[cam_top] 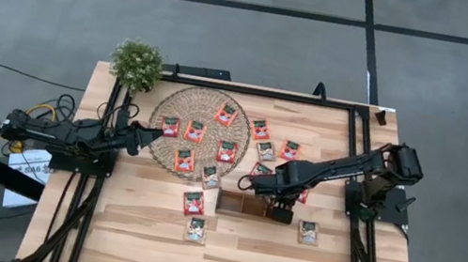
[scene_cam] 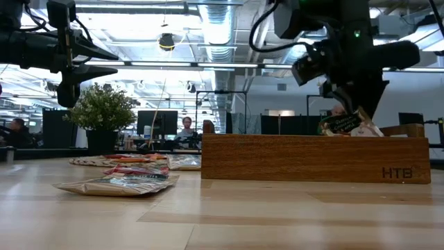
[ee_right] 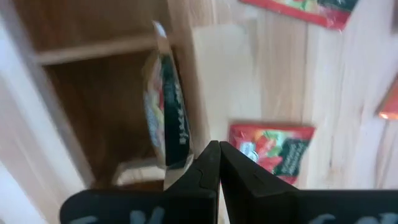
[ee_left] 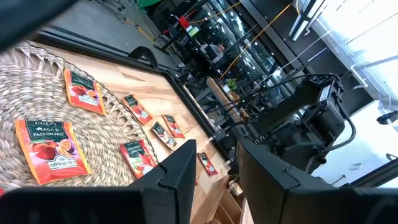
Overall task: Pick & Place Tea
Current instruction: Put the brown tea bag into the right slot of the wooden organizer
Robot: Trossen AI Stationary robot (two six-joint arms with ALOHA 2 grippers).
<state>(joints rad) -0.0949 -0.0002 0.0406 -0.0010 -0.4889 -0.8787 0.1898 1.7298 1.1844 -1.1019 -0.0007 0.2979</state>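
Red tea sachets lie flat on the round woven mat point(cam_top: 178, 103) and on the table beside it, such as one point(cam_top: 193, 202) near the brown wooden tray point(cam_top: 236, 204). One sachet point(ee_right: 166, 106) stands on edge in the tray's right compartment, leaning on the tray's wall point(ee_right: 185, 68). Its top point(scene_cam: 345, 123) pokes above the tray. My right gripper point(ee_right: 216, 149) points down just over it, shut, with nothing showing between its fingertips. My left gripper point(cam_top: 155, 134) hangs level over the mat's left edge, open and empty. My right gripper is right beside the standing sachet's near end point(ee_right: 177, 163), with one finger point(ee_right: 193, 180) in front of that end. I cannot tell whether it touches the sachet. In the low view its tip point(scene_cam: 362, 110) sits just above the sachet's top edge.
A potted plant point(cam_top: 137, 62) stands at the mat's far left. Two more sachets point(cam_top: 196, 229) point(cam_top: 309, 231) lie on the table on the near side of the tray. Another red one point(ee_right: 273, 146) lies on the table close outside the tray's wall. The near part of the table is bare wood.
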